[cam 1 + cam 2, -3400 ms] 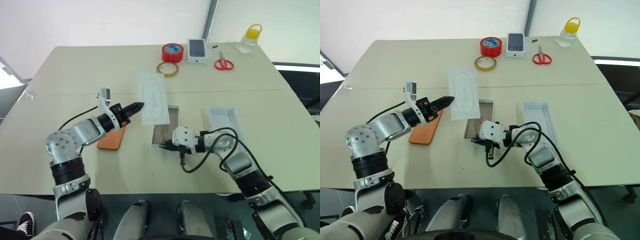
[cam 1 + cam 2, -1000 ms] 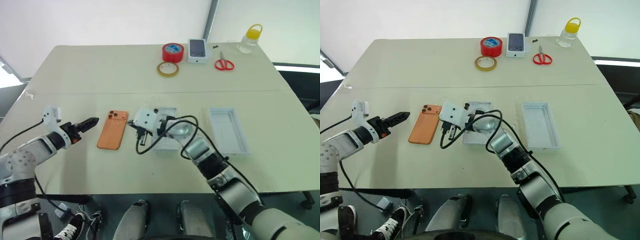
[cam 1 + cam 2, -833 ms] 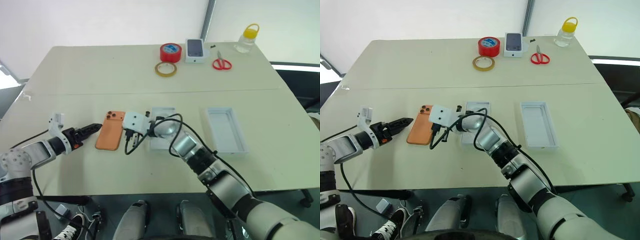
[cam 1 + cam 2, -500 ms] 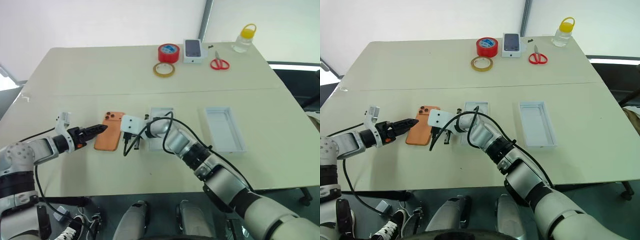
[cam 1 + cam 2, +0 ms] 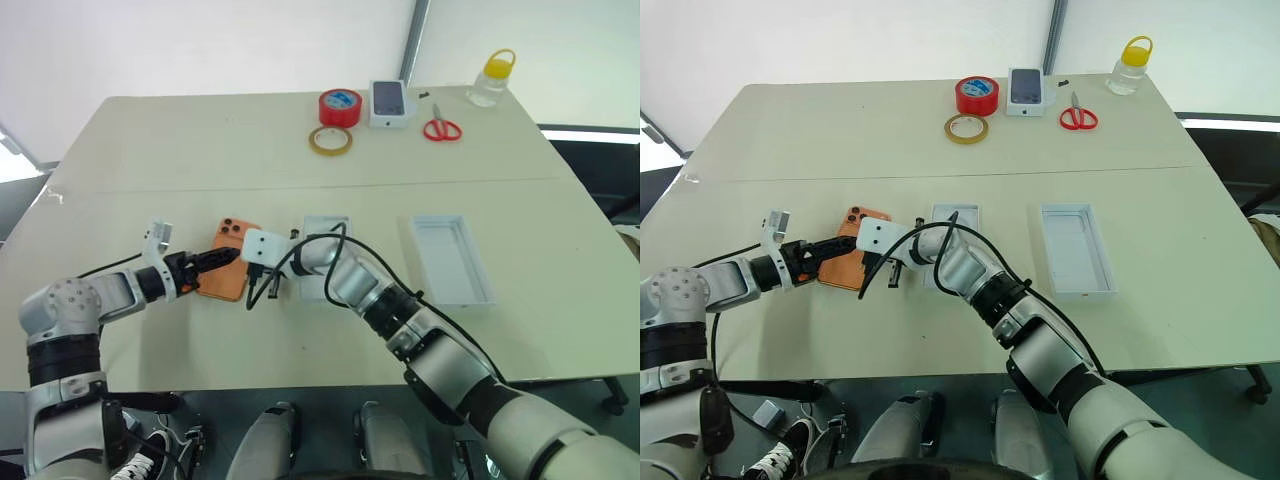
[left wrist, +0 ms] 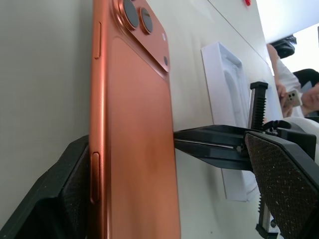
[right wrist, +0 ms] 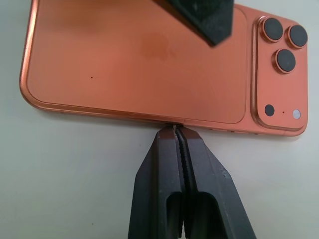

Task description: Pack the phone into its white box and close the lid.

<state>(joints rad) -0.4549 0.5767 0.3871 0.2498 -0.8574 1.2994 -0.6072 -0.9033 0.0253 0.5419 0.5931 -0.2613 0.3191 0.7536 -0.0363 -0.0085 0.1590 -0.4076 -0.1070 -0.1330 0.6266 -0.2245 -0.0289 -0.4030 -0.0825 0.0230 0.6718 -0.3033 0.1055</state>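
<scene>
On the table (image 5: 790,130), the phone (image 5: 852,262) lies between the left gripper (image 5: 835,246) and right gripper (image 5: 892,281), beside the white box (image 5: 952,216).

Orange phone (image 5: 226,262) lying back-up, lenses toward far edge, mid-desk; shallow white box (image 5: 452,260) open, well to right.

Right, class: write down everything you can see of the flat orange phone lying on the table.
The flat orange phone has rounded corners, a matt back and a glossy metal-looking rim. It lies back up on the beige table, its raised three-lens camera cluster at one corner. The shut right gripper presses its tips against one long edge; the open left gripper straddles the phone, one finger along its other edge.
</scene>
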